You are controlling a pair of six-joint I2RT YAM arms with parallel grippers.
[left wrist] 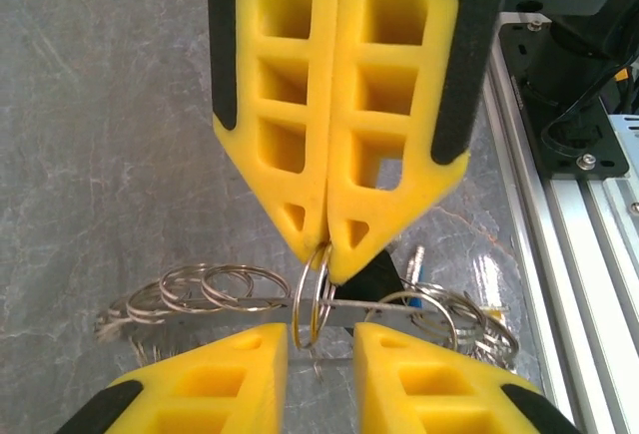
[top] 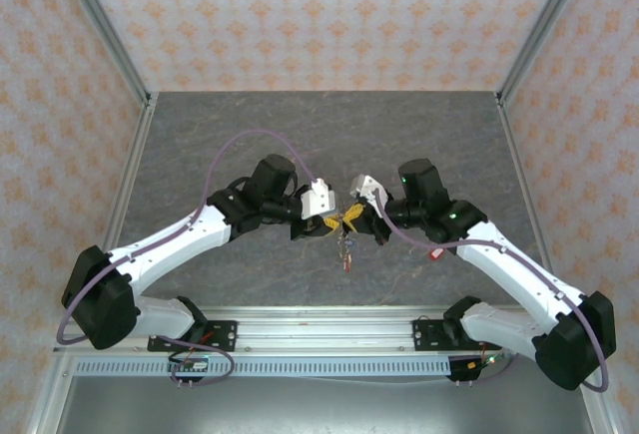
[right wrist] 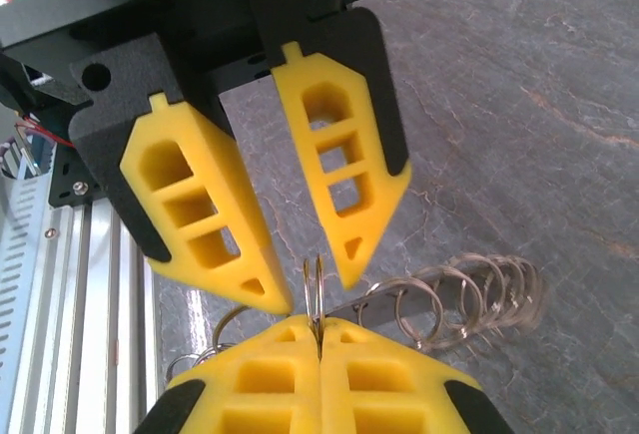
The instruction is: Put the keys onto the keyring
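We see the left hand [right wrist: 312, 292] a little way open, its yellow fingers [right wrist: 200, 224] standing either side of the keyring [left wrist: 313, 299] without closing on it. The keyring stands upright in mid-air over the grey surface [top: 250, 135], and a thin bar [right wrist: 459, 294] strung with more rings runs crosswise at it. The keys [top: 346, 249] dangle below where the hands meet. The right hand [left wrist: 324, 252] is closed tight, pinching the keyring's rim. Farther right, a small red piece [top: 436, 251] lies on the surface.
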